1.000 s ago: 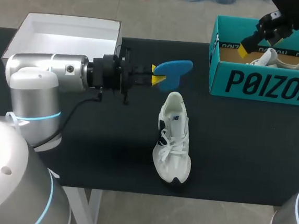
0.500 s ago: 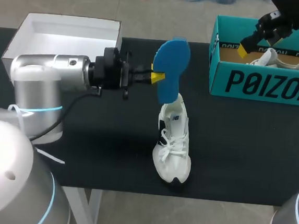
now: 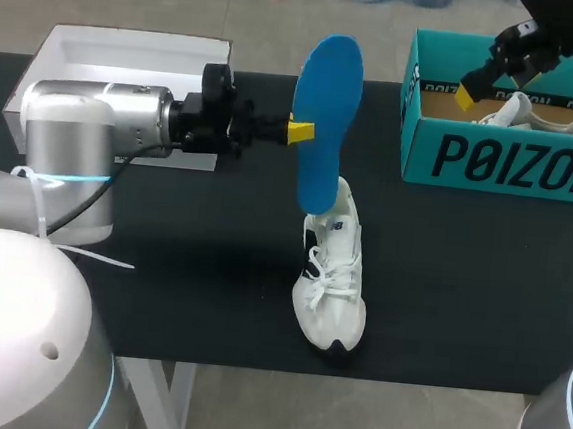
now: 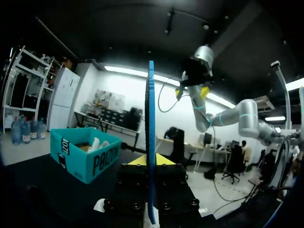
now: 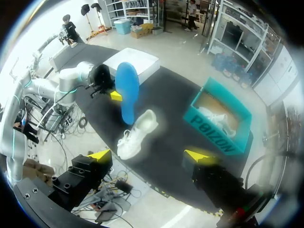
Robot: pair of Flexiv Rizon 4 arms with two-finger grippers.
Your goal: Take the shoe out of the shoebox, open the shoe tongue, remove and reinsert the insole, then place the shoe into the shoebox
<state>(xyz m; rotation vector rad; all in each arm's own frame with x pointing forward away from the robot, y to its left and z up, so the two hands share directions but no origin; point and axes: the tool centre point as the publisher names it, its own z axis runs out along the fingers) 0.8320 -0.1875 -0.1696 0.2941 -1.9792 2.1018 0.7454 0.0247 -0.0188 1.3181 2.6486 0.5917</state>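
Observation:
A white sneaker (image 3: 332, 269) lies on the black table, heel toward the far side. My left gripper (image 3: 296, 131) is shut on a blue insole (image 3: 326, 118), held upright on its edge, with its lower end just above the sneaker's heel. In the left wrist view the insole (image 4: 151, 118) shows edge-on between the yellow tips of that gripper (image 4: 151, 160). My right gripper (image 3: 475, 86) hovers open and empty high up on the near side of the teal shoebox (image 3: 507, 159). Its wrist view looks down on the insole (image 5: 127, 92), sneaker (image 5: 135, 134) and shoebox (image 5: 214, 124) from high up, with its own gripper (image 5: 149, 155) spread wide.
A second white shoe (image 3: 531, 115) lies inside the teal shoebox. A white open box (image 3: 130, 55) stands at the far left behind my left arm. Bare black tabletop (image 3: 461, 290) lies right of the sneaker.
My left gripper has turned the insole from lying flat to standing upright; it now hangs over the sneaker's heel. The right arm has not moved.

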